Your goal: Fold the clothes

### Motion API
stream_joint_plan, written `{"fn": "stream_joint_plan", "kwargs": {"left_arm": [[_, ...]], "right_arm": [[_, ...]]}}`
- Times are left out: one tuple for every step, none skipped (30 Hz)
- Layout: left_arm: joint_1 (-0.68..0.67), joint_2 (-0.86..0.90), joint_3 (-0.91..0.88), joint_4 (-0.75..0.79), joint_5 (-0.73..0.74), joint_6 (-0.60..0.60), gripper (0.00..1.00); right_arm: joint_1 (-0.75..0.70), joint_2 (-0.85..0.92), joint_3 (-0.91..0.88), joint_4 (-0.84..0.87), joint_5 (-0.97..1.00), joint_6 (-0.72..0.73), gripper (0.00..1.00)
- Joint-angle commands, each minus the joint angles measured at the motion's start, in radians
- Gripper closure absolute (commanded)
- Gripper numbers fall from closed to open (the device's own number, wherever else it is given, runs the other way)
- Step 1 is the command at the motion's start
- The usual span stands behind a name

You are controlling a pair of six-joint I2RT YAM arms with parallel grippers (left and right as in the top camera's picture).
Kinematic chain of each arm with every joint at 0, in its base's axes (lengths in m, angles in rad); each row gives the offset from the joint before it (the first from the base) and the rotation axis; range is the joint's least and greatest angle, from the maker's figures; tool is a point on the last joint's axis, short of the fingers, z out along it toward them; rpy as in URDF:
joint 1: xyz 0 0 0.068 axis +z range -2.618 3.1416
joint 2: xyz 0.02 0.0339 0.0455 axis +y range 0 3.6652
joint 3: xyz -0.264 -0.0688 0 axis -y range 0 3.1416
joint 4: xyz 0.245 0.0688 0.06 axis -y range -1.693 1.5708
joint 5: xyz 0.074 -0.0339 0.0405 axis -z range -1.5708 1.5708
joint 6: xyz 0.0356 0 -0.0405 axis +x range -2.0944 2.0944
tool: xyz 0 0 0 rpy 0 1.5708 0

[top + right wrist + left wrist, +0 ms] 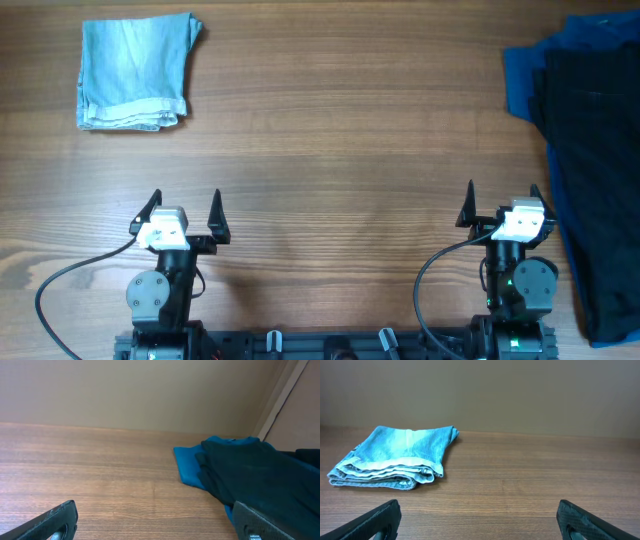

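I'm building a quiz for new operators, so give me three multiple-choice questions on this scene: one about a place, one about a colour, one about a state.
1. Where on the table do the shorts lie?
A. far left
B. centre
C. far right

2. What colour is the cloth under the black garment?
A. red
B. blue
C. white

3. The shorts are:
A. spread flat
B. crumpled in a heap
C. folded

Answers:
1 A, they sit in the far left corner.
2 B, a blue edge shows beside the black garment.
3 C, stacked layers show along their near edge.
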Motion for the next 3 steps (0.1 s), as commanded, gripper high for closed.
{"fn": "stream_joint_plan", "kwargs": {"left_arm": [[0.003, -0.011, -0.005, -0.004, 0.019, 0.017, 0.00], [0.003, -0.011, -0.005, -0.004, 0.019, 0.017, 0.00], [0.003, -0.011, -0.005, -0.004, 0.019, 0.017, 0.00]], "right_arm": [[0.006, 0.007, -0.001, 0.004, -0.004, -0.011, 0.00], [0.006, 0.007, -0.001, 0.004, -0.004, -0.011, 0.00], [0.006, 0.007, -0.001, 0.004, -0.004, -0.011, 0.00]]}}
